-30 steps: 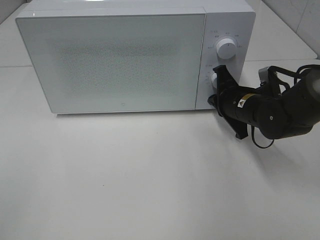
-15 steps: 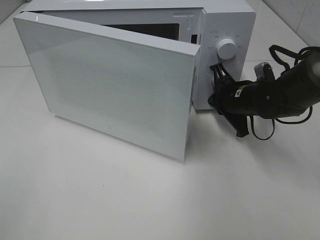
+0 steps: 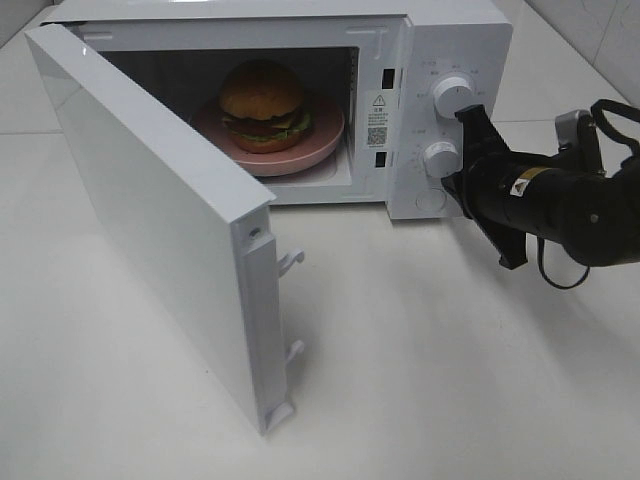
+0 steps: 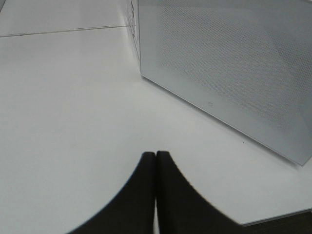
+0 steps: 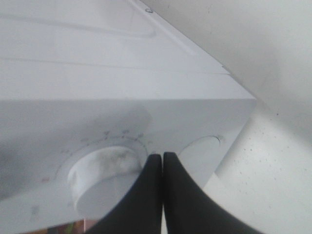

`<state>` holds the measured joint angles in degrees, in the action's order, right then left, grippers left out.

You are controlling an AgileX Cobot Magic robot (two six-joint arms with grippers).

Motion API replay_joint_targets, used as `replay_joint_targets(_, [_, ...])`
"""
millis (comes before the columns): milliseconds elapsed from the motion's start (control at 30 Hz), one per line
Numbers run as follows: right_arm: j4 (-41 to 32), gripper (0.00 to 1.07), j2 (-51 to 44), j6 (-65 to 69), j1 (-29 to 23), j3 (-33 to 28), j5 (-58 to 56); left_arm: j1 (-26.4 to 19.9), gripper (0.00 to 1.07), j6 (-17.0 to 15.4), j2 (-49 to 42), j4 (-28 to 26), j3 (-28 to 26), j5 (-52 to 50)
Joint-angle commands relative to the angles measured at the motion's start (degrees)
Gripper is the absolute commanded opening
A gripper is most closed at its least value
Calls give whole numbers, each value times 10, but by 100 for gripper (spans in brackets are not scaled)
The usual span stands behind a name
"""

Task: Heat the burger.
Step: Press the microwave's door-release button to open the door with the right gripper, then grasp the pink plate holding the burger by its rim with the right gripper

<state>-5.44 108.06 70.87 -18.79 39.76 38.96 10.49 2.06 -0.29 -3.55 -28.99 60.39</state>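
The burger (image 3: 262, 100), with its brown bun, green lettuce and dark patty, sits on a pink plate (image 3: 322, 135) inside the white microwave (image 3: 455, 40). The microwave's door (image 3: 150, 200) stands wide open, swung out to the front left. My right gripper (image 3: 452, 183) is shut and empty, just off the control panel, beside the lower knob (image 3: 440, 157). In the right wrist view its tips (image 5: 162, 158) hover close to a knob (image 5: 105, 170) and a round button (image 5: 204, 151). My left gripper (image 4: 156, 158) is shut and empty over the table, facing the door's outer face (image 4: 229, 63).
The upper knob (image 3: 453, 95) sits above the lower one on the panel. The open door juts far out over the white table (image 3: 450, 380), with latch hooks (image 3: 290, 262) on its free edge. A cable loops behind the right arm (image 3: 570, 205).
The microwave door went from shut to fully open, bringing the burger and plate into sight. My right gripper moved only slightly, staying close to the panel.
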Motion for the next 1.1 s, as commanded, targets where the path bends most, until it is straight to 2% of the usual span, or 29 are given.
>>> replay_joint_targets(33, [51,0,-65,-74,-1,-29,56,-1,0,0,-11,-4,1,-7])
replay_joint_targets(100, [63,0,-74,-88,-1,-34,45,-1,0,0,-11,-4,1,-7])
replay_joint_targets(133, [102,0,-93,-117,-1,-42,25,-1,0,0,-11,-4,1,-7])
replay_joint_targets(200, [125,0,-103,-129,-1,-44,17,-1,0,0,-11,-4,1,-7])
replay_joint_targets(233, [173,0,-117,-150,-1,-44,-5,-1,0,0,-11,-4,1,-7])
replay_joint_targets(267, [173,0,-117,-150,-1,-44,-5,-1,0,0,-11,-4,1,-7])
replay_joint_targets(300, [234,0,-132,-167,-1,-44,-21,-1,0,0,-11,-4,1,-7])
replay_joint_targets(367, [259,0,-136,-171,-1,-44,-27,-1,0,0,-11,-4,1,-7])
replay_joint_targets(400, [329,0,-148,-176,-1,-44,-38,-1,0,0,-11,-4,1,-7])
replay_joint_targets(433, [329,0,-148,-176,-1,-44,-38,-1,0,0,-11,-4,1,-7])
replay_joint_targets(467, [394,0,-160,-180,-1,-44,-47,-1,0,0,-11,-4,1,-7])
replay_joint_targets(500, [394,0,-160,-180,-1,-44,-47,-1,0,0,-11,-4,1,-7])
replay_joint_targets(567, [485,0,-174,-182,-1,-44,-64,-1,0,0,-11,-4,1,-7])
replay_joint_targets(600, [485,0,-174,-182,-1,-44,-64,-1,0,0,-11,-4,1,-7])
replay_joint_targets(667, [561,0,-185,-183,-1,-44,-89,-1,0,0,-11,-4,1,-7])
replay_joint_targets(700, [561,0,-185,-183,-1,-44,-89,-1,0,0,-11,-4,1,-7])
replay_joint_targets(767, [618,1,-198,-183,-1,-44,-122,-1,0,0,-11,-4,1,-7])
replay_joint_targets(933, [660,2,-216,-202,-1,-44,-189,-1,0,0,-11,-4,1,-7])
replay_joint_targets(1100, [662,2,-227,-248,-1,-44,-255,-1,0,0,-11,-4,1,-7])
